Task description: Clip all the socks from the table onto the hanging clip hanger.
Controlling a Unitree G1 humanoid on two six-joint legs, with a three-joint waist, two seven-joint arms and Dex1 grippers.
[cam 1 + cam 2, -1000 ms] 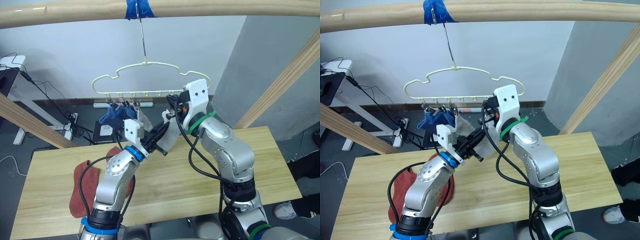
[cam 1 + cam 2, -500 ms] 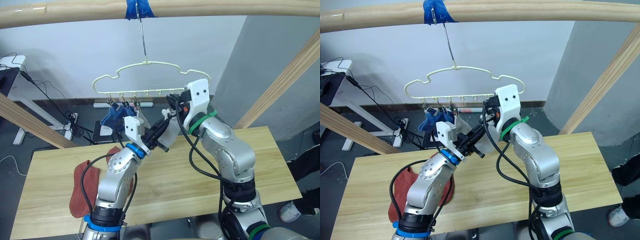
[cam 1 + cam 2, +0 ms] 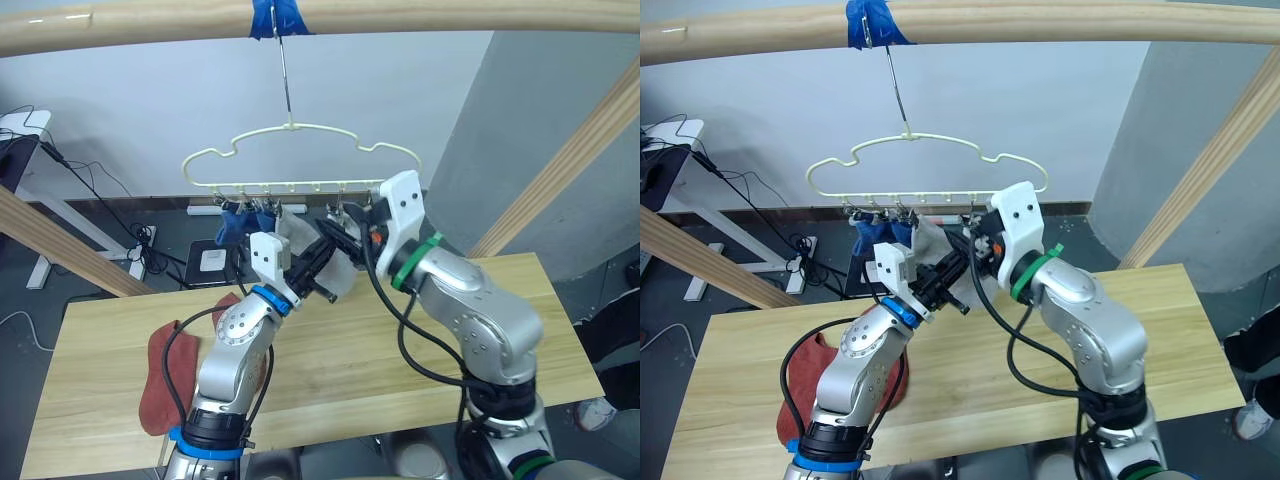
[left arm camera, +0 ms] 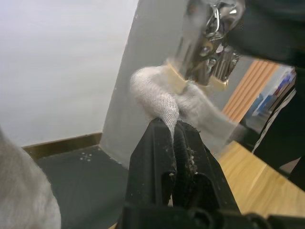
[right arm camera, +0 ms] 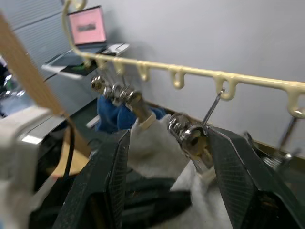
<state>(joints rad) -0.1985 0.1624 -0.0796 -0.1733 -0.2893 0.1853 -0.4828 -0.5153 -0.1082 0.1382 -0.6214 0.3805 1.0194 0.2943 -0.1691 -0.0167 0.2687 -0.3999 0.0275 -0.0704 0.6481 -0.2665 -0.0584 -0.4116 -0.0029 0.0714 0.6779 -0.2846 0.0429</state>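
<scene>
Even, diffuse indoor light, moderately bright; no hard shadows on the pale yellowish wooden plank surface (image 3: 330, 370). Head views sharp throughout, slight bowing of the round pale wooden pole (image 3: 400, 14) along the top edge. Left wrist view soft: silver metal clips (image 4: 205, 43) blurred, with small glints. Right wrist view hazy, background out of focus.
</scene>
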